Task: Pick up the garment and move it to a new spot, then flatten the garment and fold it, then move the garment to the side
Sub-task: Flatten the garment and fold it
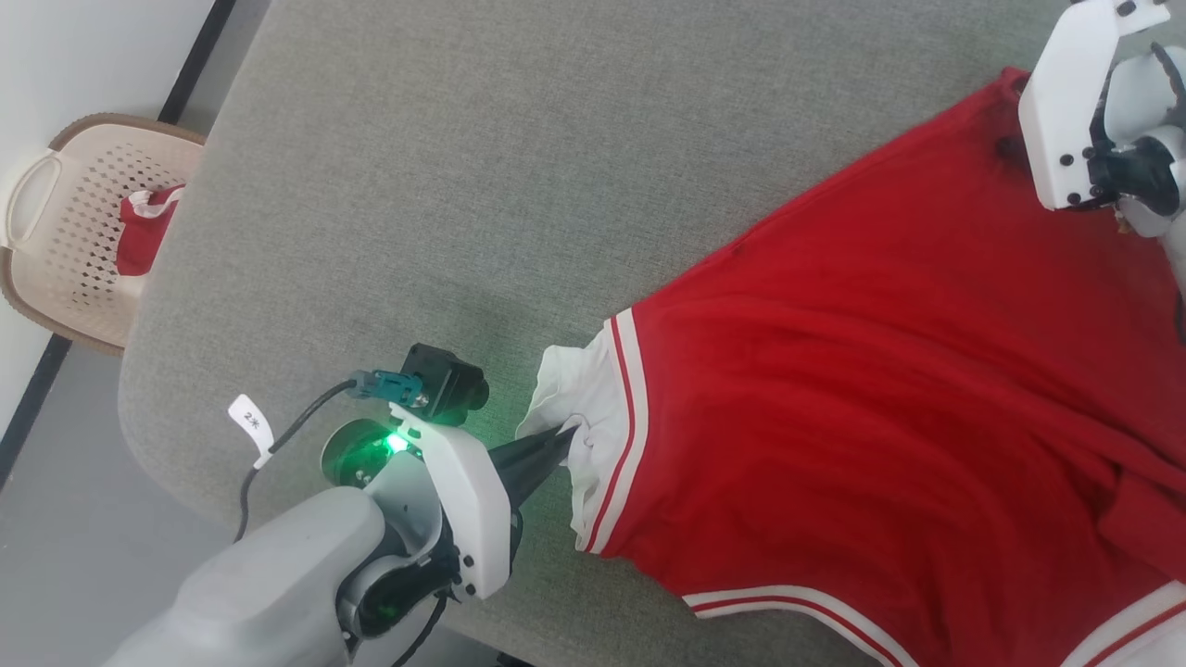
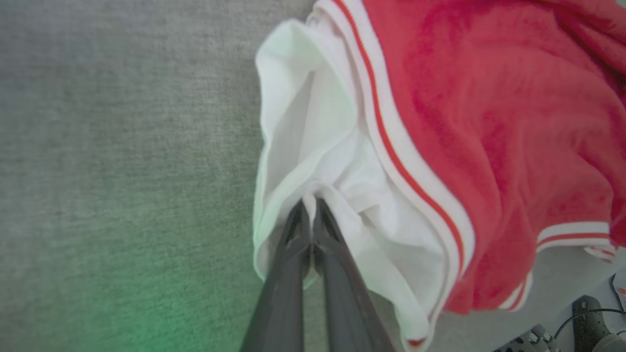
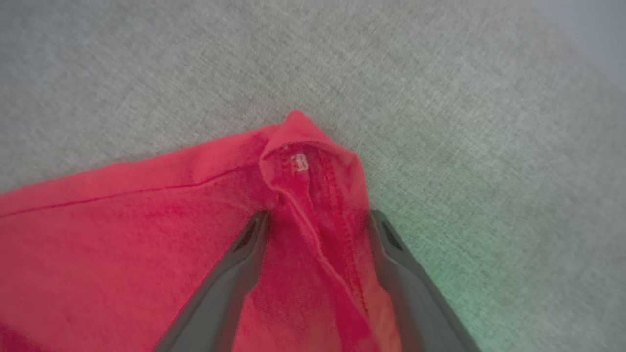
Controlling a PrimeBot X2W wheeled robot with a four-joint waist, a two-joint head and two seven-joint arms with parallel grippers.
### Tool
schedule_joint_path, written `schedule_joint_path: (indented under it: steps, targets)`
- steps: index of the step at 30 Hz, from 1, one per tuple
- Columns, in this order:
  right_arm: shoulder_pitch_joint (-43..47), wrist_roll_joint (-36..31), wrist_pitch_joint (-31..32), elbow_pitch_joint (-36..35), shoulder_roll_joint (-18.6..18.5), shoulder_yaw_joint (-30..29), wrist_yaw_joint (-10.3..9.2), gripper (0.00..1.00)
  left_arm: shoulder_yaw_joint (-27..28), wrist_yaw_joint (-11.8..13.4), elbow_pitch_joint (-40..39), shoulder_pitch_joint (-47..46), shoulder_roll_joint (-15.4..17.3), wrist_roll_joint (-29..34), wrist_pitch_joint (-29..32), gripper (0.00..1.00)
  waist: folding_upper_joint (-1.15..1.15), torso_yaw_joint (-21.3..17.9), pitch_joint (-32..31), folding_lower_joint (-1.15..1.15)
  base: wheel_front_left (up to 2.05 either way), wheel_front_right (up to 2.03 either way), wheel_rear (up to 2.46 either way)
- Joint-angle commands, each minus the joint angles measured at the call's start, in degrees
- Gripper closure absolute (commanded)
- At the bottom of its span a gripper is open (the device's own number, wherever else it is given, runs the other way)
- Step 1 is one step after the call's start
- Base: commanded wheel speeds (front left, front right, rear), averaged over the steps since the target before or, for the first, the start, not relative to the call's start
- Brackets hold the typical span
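The garment (image 1: 880, 371), a red jersey with red-and-white striped trim, lies spread over the right half of the grey table (image 1: 417, 185). Its white sleeve (image 1: 579, 389) bunches at the left end. My left gripper (image 1: 561, 445) is shut on that sleeve's cloth; in the left wrist view the two dark fingers meet at the white folds (image 2: 309, 203). My right gripper (image 3: 318, 217) stands open at the far red corner of the garment (image 3: 303, 161), one finger on each side of a raised fold with a stitched seam. Its white wrist housing (image 1: 1066, 102) shows at the top right.
A beige perforated basket (image 1: 56, 269) holding a red-and-white cloth (image 1: 144, 227) stands on the floor beyond the table's left edge. Bare grey tabletop stretches across the upper left. A tagged cable (image 1: 255, 435) trails from my left wrist.
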Motion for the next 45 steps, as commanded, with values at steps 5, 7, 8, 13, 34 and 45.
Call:
schedule_joint_path:
  steps: [5, 7, 8, 13, 34, 45]
  targets:
    - [5.08, 1.93, 3.93, 6.81, 0.68, 4.31, -0.01, 1.0, -0.3, -0.61, 3.43, -0.82, -0.48, -0.43, 0.23, 1.0, 0.0, -0.13, 0.35, 0.0, 0.0, 0.0, 0.0]
    - [4.05, 2.44, 2.63, 6.37, 0.06, 5.21, -0.03, 1.0, 0.05, -0.76, 4.21, -1.28, -0.29, -0.72, 0.2, 1.0, 0.0, -0.81, 0.22, 0.0, 0.0, 0.0, 0.0]
    - [3.19, 3.08, 1.54, 6.39, -0.26, 4.8, -0.05, 1.0, 0.33, -0.78, 4.59, -1.55, -0.14, -0.99, 0.2, 1.0, 0.0, -1.24, 0.1, 0.0, 0.0, 0.0, 0.0]
    - [-0.88, 5.32, -3.21, 4.01, 0.03, 5.14, -0.07, 1.0, 2.36, 0.08, 5.34, -3.57, 2.12, -1.56, 0.53, 1.0, 0.0, -4.52, -1.59, 0.0, 0.0, 0.0, 0.0]
    - [-5.12, 13.88, -14.23, -14.29, -4.68, 8.33, -0.03, 1.0, 9.25, 7.35, 1.48, -30.49, 19.45, 6.14, 18.02, 1.0, 0.0, -20.95, -15.49, 0.0, 0.0, 0.0, 0.0]
    - [-5.18, 12.96, -15.09, -18.91, -4.18, 6.09, -0.03, 1.0, 9.24, 3.93, 9.28, -40.21, 16.93, 8.73, 19.99, 1.0, 0.0, -24.89, -18.19, 0.0, 0.0, 0.0, 0.0]
